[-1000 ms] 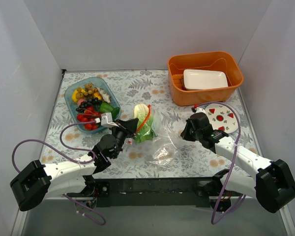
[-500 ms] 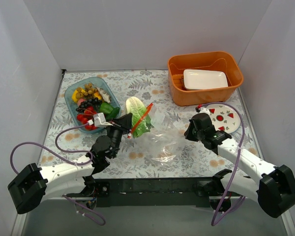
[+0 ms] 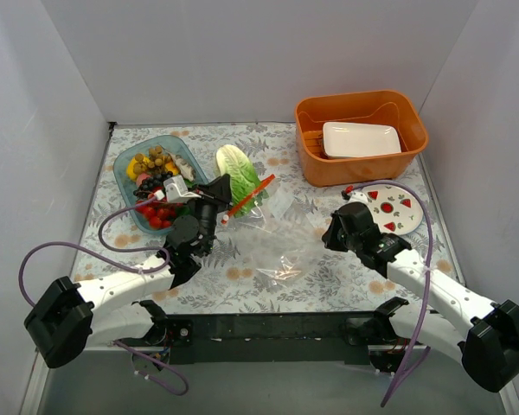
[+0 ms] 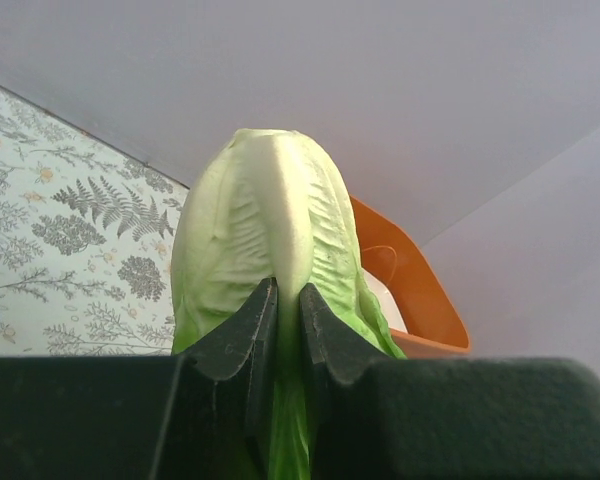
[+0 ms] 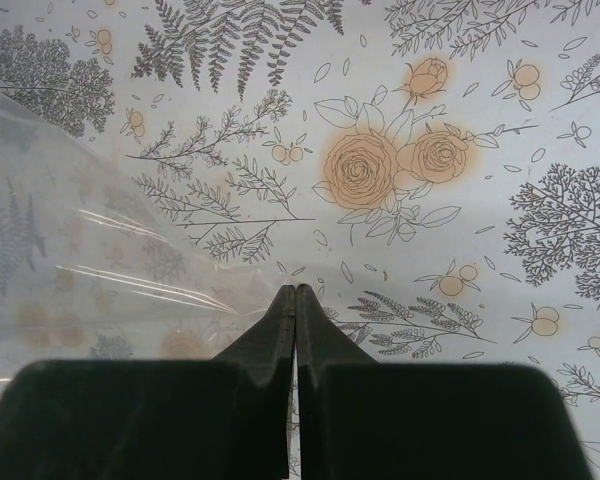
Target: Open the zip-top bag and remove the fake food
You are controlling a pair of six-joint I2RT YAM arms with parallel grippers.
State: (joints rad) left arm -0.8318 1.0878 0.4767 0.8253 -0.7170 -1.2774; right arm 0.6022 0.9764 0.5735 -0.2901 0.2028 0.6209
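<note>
My left gripper (image 3: 220, 194) is shut on the light-green lettuce (image 3: 240, 172) and holds it up above the table, next to the food container. In the left wrist view the jaws (image 4: 288, 291) pinch the lettuce's (image 4: 270, 215) pale midrib. The clear zip-top bag (image 3: 281, 246) lies crumpled mid-table, and its red-orange zip strip (image 3: 249, 195) rests against the lettuce's right side. My right gripper (image 3: 330, 233) is shut at the bag's right edge. In the right wrist view (image 5: 296, 290) the plastic (image 5: 80, 260) reaches the closed tips. I see a green piece and brown pieces in the food container.
A clear blue-tinted container (image 3: 124, 158) with mixed toy foods stands at the left. An orange basket (image 3: 311, 112) holding a white dish (image 3: 361, 138) is at the back right. A watermelon-pattern plate (image 3: 391, 206) lies beside my right arm.
My left gripper has lifted the lettuce up and toward the back left, drawing it and the zip strip away from the bag's body. My right gripper has barely moved.
</note>
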